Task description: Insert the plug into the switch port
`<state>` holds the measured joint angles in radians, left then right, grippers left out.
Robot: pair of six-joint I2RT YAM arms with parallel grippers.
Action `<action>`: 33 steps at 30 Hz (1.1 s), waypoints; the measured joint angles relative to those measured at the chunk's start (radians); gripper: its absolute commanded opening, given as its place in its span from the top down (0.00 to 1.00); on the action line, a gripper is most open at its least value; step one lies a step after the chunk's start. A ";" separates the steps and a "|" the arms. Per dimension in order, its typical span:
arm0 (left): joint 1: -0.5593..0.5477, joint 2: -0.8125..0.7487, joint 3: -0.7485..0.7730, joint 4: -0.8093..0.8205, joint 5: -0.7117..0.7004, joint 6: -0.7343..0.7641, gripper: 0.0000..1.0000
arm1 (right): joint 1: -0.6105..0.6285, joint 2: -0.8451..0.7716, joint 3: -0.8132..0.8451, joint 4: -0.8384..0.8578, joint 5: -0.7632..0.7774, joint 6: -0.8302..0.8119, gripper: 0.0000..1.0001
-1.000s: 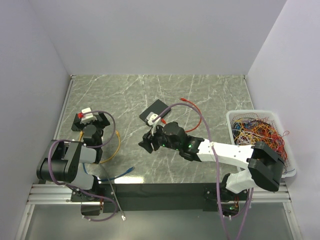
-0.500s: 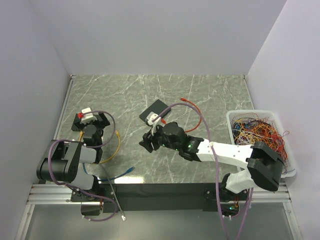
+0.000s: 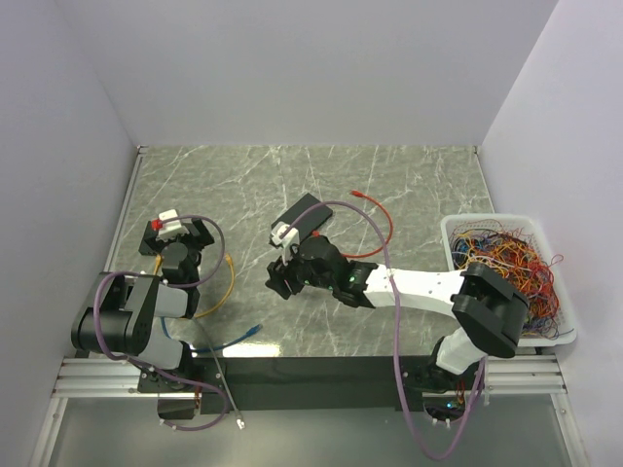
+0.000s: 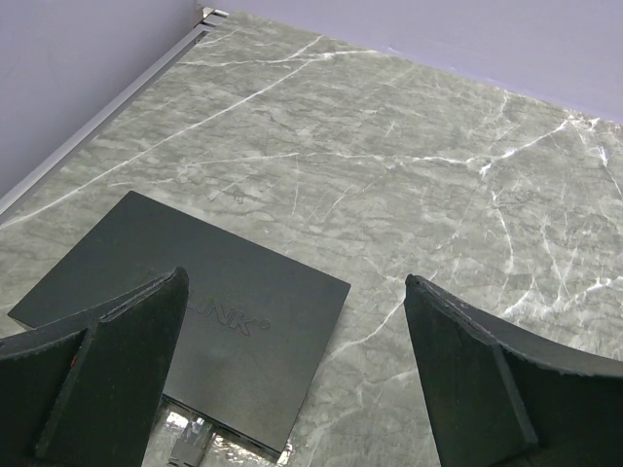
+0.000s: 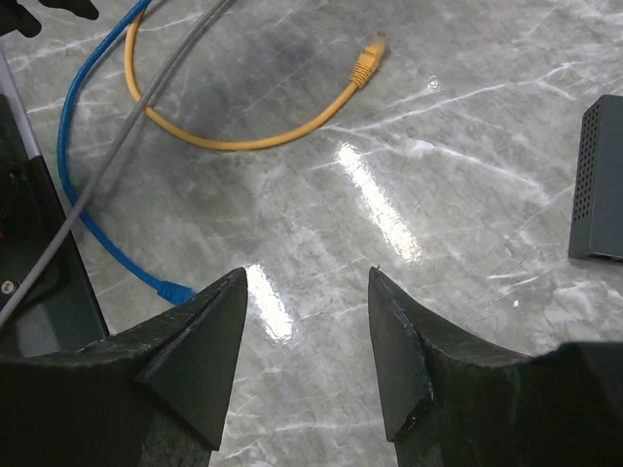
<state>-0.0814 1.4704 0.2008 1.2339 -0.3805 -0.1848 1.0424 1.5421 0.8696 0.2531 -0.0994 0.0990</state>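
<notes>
The black switch point(image 3: 310, 214) lies flat at mid table. In the left wrist view another black box is at lower left, with a clear plug point(image 4: 190, 443) at its near face; I cannot tell if it is seated. A red cable point(image 3: 378, 219) with a free red plug point(image 3: 358, 195) lies right of the switch. My right gripper point(image 3: 279, 279) is open and empty over bare marble, near-left of the switch; in its wrist view point(image 5: 308, 272) the switch's vented side point(image 5: 602, 175) shows at the right edge. My left gripper point(image 3: 175, 236) is open and empty point(image 4: 294, 277).
A yellow cable point(image 3: 226, 282) with its plug point(image 5: 368, 60) and a blue cable point(image 3: 238, 338) lie near the left arm. A grey cable point(image 5: 117, 156) crosses them. A white bin point(image 3: 445, 233) of tangled wires stands at the right edge.
My right arm has swung left and slightly nearer, off the switch's near edge, so more of the switch shows. The left arm has not moved.
</notes>
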 measured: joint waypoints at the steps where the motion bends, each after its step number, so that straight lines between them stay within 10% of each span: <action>1: 0.000 0.000 0.000 0.000 0.000 0.000 0.01 | 0.000 0.000 0.000 0.001 0.000 0.000 0.41; 33: 0.000 0.000 0.000 0.000 0.000 0.000 0.01 | -0.039 -0.042 -0.010 -0.003 0.103 0.031 0.40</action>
<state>-0.0814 1.4704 0.2008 1.2339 -0.3805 -0.1848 1.0039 1.5005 0.8600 0.2501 0.0040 0.1295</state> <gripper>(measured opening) 0.994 0.601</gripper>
